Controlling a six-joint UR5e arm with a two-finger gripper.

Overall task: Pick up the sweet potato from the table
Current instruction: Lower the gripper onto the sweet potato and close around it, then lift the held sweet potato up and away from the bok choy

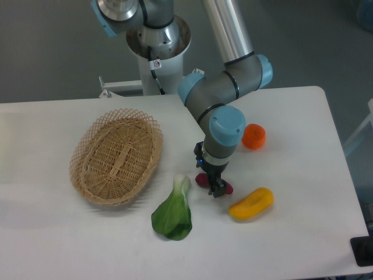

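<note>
The sweet potato (pixel 201 180) is a small dark maroon tuber lying on the white table (pixel 303 233), right of the middle. My gripper (pixel 216 185) points straight down onto its middle, with the fingers on either side of it. Only the tuber's two ends show, left and right (pixel 228 188) of the dark fingers (pixel 219 190). The tuber seems to rest on the table. The fingers hide whether they press on it.
A yellow-orange curved fruit (pixel 252 203) lies just right of the gripper. A round orange (pixel 254 136) sits behind it. A green leafy vegetable (pixel 173 214) lies to the front left. A wicker basket (pixel 116 156) stands at the left.
</note>
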